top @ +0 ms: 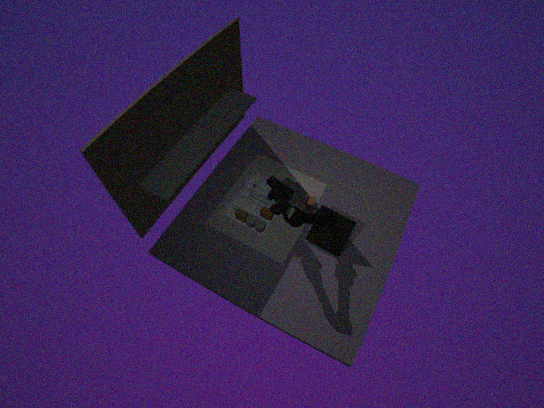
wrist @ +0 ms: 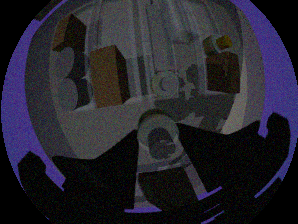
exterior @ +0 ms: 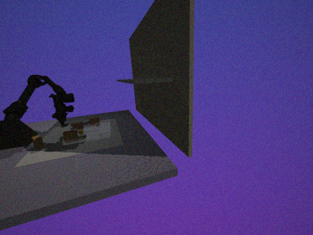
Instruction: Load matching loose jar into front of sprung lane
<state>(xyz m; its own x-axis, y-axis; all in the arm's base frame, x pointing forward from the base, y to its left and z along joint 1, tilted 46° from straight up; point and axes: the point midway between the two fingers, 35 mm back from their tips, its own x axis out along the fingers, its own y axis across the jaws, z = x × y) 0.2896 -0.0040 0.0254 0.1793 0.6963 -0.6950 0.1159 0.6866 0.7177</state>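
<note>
My gripper (wrist: 156, 129) (top: 276, 194) (exterior: 63, 124) is shut on a small jar (wrist: 158, 141) with a pale round lid, held upright between the dark fingers just above the pale mat (top: 275, 240). In the wrist view, pale lane rails (wrist: 154, 30) run away ahead of it, and a pale round jar (wrist: 166, 84) stands low in the lane in front of the held jar. The picture is too dark to tell the pusher plate or the front stop.
Brown boxes stand around: one to the left ahead (wrist: 107, 78) (exterior: 77, 125), one further left (wrist: 69, 38), one on the right with a yellow top (wrist: 222, 70). More jars (top: 241, 215) (top: 257, 223) lie on the mat. A tall dark wall (top: 165, 125) (exterior: 164, 75) with a shelf stands beyond the table.
</note>
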